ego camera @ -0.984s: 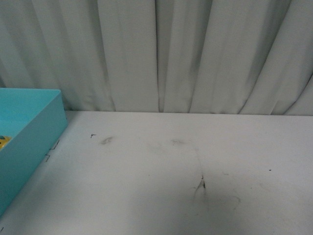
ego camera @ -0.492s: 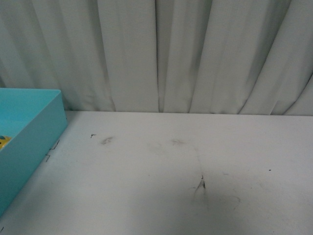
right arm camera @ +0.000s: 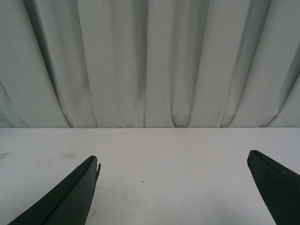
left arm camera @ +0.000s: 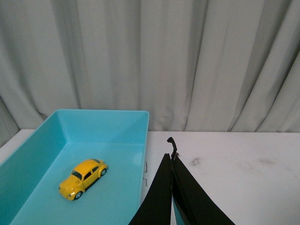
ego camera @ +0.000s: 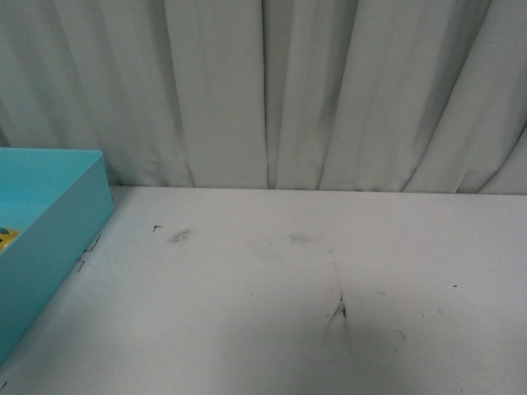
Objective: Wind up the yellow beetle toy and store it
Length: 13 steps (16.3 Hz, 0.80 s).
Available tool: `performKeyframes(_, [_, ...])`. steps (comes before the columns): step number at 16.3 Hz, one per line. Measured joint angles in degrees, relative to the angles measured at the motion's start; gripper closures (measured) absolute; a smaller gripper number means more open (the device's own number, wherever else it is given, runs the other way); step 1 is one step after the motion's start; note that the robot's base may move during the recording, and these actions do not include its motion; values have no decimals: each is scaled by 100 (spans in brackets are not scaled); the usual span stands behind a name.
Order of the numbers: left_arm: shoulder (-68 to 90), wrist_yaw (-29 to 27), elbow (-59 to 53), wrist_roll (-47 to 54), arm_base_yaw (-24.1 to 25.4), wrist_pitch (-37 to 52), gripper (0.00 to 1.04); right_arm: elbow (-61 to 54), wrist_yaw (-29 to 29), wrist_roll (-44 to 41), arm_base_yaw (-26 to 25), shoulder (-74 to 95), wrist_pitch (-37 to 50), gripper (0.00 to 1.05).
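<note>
Inside the turquoise bin (left arm camera: 101, 123) sits the yellow beetle toy (left arm camera: 83, 178), upright on its wheels on the bin's floor, clear of all 4 walls and angled toward a near corner. It is the only item visible in the bin. In the front view the bin (ego camera: 62, 222) stands at the far left of the white table (ego camera: 288, 313), with just a sliver of yellow at the frame's edge. A pale curtain (ego camera: 329, 90) hangs behind the table. The left gripper (left arm camera: 171, 187) hovers by the bin's right wall, its 2 dark fingers pressed together, gripping nothing. The right gripper (right arm camera: 173, 187) hangs over bare table, fingers spread wide and empty.
</note>
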Motion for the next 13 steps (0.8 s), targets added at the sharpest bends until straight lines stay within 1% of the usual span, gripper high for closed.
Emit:
performKeyframes(2, [-841,2,4,0,0,-1073,103,0,2,0,0,0,0,6])
performKeyframes(3, [-938,11,24,0,-4,-914,103,0,0,0,0,0,0,6])
performKeyframes(4, [-938,-4,4,0,-9,-1062,103,0,0,-2,0,-2,2,6])
performKeyframes(7, [-938,0,4,0,-9,-1019,103,0,0,-2,0,0,2,6])
performKeyframes(8, [-938,0,4,-9,-9,-1019,102,0,0,0,0,0,2,6])
performKeyframes(10, [-938,0,4,-7,-9,-1019,78,0,0,-2,0,0,2,6])
performKeyframes(11, [-938,0,4,-7,-9,-1021,60,0,0,0,0,0,2,6])
performKeyframes(13, [-938,0,4,-7,-9,-1021,40,0,0,-2,0,0,2,6])
